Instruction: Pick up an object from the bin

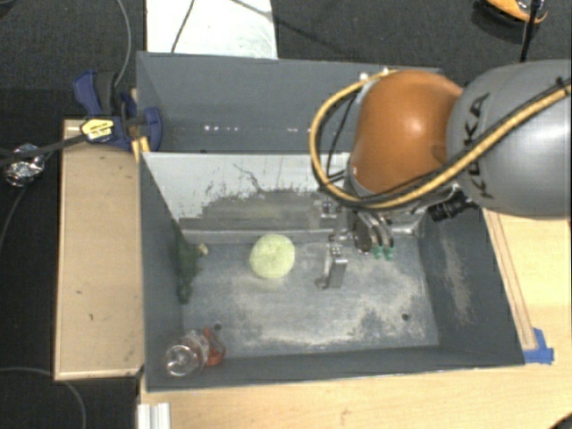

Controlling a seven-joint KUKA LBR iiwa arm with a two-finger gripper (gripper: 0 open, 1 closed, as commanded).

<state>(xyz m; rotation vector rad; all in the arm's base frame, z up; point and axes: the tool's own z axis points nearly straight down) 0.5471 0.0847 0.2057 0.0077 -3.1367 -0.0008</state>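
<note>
Here's your gripper (335,273), hanging low inside the bin (465,284), right of centre under the orange wrist cover. Just to its left, close but apart, sits the pale green ball (273,257) on the bin floor, and that is the thing nearest to it. You've got two more options further off: a dark green object (186,268) against the left wall, and a clear little thing with a red part (192,354) down in the near left corner (probably a small bottle, though it's hard to make out from this angle).

Whether the gripper is spread or closed, you can't tell from up here, because the wrist hides too much of it. Nothing shows caught in it, though.

So where does that leave you? By my reckoning the pick hasn't happened: all three things lie on the floor. Lining up, closing and lifting are all ahead of you.
</note>
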